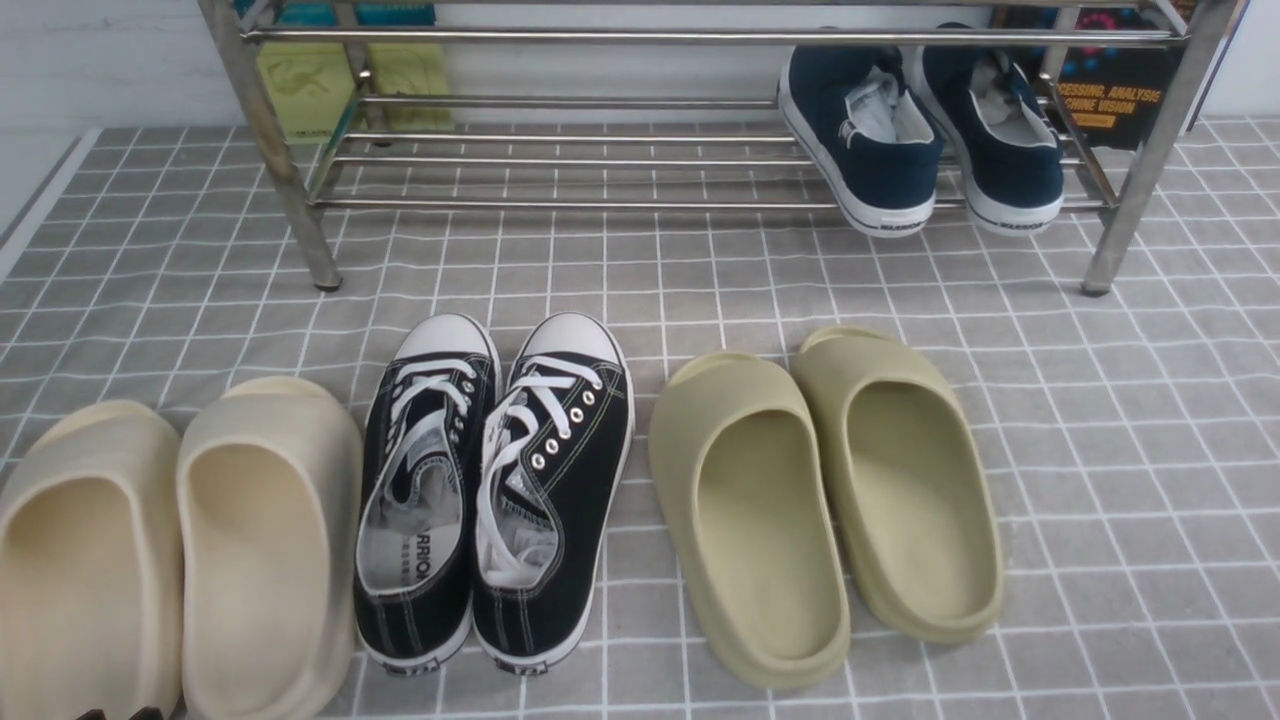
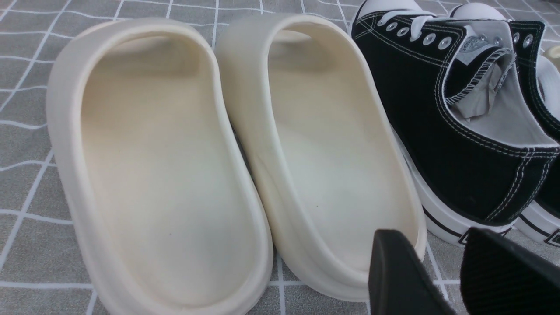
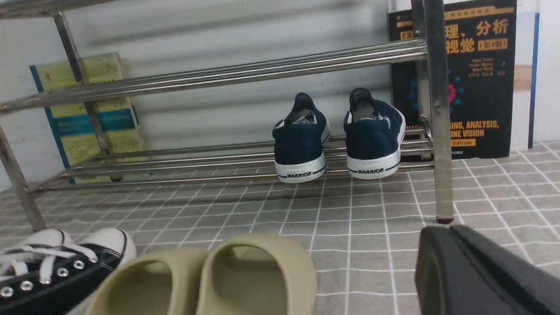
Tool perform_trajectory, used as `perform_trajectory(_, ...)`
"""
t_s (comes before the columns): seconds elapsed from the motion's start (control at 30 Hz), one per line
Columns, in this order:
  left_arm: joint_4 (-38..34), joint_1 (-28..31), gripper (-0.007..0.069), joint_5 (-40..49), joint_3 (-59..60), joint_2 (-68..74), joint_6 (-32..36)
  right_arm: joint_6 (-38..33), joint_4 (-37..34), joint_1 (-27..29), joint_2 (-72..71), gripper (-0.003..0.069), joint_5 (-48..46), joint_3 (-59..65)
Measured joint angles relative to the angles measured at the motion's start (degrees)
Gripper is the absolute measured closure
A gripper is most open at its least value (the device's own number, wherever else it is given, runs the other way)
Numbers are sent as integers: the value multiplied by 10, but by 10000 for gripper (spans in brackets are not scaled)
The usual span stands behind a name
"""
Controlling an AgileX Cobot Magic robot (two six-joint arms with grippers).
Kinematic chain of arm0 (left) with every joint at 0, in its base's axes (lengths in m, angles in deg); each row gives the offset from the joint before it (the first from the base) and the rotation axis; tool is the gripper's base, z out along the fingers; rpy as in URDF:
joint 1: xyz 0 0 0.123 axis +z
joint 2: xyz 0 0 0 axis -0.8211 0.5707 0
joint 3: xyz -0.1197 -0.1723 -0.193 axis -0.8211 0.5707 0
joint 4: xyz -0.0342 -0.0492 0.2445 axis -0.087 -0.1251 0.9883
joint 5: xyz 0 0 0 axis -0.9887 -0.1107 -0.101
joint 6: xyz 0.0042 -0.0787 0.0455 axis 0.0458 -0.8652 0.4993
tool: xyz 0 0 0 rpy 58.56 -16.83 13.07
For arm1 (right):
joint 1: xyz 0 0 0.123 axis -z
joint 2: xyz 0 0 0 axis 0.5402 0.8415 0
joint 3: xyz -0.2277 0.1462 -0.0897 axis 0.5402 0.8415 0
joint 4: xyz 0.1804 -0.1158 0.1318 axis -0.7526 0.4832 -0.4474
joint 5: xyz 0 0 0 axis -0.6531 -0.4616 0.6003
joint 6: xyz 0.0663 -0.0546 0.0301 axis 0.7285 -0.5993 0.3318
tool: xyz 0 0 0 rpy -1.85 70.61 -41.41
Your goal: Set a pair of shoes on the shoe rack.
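In the front view's upper right, two navy canvas slip-on sneakers [image 1: 900, 140] sit on the silver metal rack [image 1: 700, 38]. Right pincer [image 3: 455, 236]: together, empty; left pincer [image 2: 431, 253]: apart, empty. Overhanging heels could tip if bumped by a retreating arm.

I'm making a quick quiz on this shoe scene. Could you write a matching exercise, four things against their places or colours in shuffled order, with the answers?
Things
1. Navy shoes
2. Black shoes
3. Olive slides
4. Left hand

Places, colours or states
A. On the floor, between the cream clogs and the olive pair
B. Open and holding nothing
C. On the rack's lower shelf, near its right end
D. Green, lace-free, on the floor

Right pairs
1-C, 2-A, 3-D, 4-B
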Motion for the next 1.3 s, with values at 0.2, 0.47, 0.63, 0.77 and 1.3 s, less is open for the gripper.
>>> perform_trajectory(0.2,0,0,386,0,0,0,0,-15,-1,64,-1,648,-136,0)
perform_trajectory(0.47,0,0,386,0,0,0,0,-29,-3,75,-1,648,-232,-4)
perform_trajectory(0.63,0,0,386,0,0,0,0,-31,-3,75,-1,648,-236,-5)
perform_trajectory(0.77,0,0,386,0,0,0,0,-31,-3,75,-1,644,-236,-5)
perform_trajectory(1.3,0,0,386,0,0,0,0,-31,-3,75,-1,631,-237,-5)
